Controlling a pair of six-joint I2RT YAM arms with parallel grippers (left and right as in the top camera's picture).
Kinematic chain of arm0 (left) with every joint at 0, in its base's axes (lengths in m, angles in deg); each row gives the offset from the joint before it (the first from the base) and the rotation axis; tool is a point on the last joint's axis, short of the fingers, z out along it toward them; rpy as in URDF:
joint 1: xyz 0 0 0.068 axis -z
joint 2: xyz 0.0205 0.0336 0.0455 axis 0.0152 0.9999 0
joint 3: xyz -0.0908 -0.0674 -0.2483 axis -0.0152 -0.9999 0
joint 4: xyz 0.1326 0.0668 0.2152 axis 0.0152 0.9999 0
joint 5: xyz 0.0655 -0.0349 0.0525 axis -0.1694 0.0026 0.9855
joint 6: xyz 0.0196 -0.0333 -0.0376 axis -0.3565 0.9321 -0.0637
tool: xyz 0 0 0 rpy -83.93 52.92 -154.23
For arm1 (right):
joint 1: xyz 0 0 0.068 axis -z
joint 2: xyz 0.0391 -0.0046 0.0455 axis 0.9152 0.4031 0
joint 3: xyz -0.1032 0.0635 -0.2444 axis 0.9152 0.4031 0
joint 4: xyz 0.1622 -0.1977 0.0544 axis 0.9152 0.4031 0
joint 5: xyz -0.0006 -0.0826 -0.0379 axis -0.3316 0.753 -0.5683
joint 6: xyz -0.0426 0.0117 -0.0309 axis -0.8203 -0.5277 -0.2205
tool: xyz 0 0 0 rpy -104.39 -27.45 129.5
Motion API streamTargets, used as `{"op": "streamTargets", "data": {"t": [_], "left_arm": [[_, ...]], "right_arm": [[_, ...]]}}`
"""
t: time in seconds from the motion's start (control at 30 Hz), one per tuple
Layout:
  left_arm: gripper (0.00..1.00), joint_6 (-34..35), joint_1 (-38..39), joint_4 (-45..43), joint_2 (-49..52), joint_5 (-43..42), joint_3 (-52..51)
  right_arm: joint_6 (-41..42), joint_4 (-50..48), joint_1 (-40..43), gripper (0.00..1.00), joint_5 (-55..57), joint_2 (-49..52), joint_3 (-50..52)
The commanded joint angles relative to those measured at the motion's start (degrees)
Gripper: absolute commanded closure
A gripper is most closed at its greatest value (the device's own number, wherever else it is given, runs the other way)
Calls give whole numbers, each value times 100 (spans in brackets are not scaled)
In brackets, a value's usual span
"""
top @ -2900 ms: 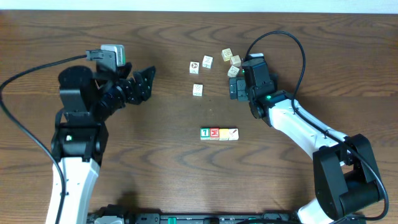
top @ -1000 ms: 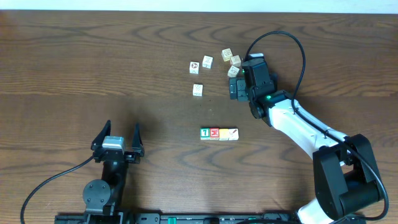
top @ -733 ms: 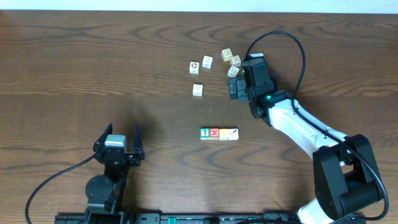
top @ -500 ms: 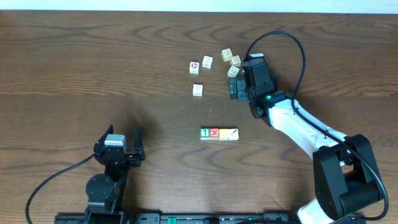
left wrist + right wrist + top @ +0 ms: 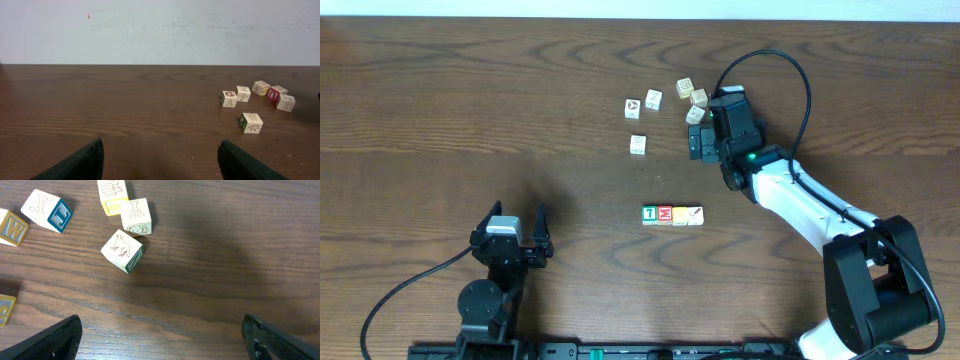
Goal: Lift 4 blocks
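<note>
Cream picture cubes (image 5: 638, 144) lie scattered beyond the four blocks (image 5: 672, 215).

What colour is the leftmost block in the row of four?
The leftmost block is green with a white mark; the overhead view shows it best.

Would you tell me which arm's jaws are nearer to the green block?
Right. The right arm has its jaws beyond the green block, slightly rightward; the left arm sits farther off, to its left.

White links (image 5: 800, 200), black joints (image 5: 870, 290), cables (image 5: 760, 53)
</note>
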Motion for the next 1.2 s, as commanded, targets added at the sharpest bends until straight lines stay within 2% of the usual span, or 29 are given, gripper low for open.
{"op": "streamTargets", "data": {"t": [0.0, 0.53, 0.83, 0.97, 1.17], "left_arm": [[27, 48, -28, 280, -35, 107, -44], [27, 48, -28, 280, -28, 105, -44], [27, 48, -28, 280, -28, 105, -44], [27, 48, -28, 280, -28, 107, -44], [27, 48, -28, 280, -28, 107, -44]], "right_arm": [[-37, -4, 37, 1, 35, -90, -13], [-37, -4, 39, 1, 35, -127, -13], [-39, 0, -79, 1, 39, -789, 356], [-81, -977, -175, 1, 472, -1519, 1154], [-83, -2839, -68, 1, 557, -3274, 3012]]}}
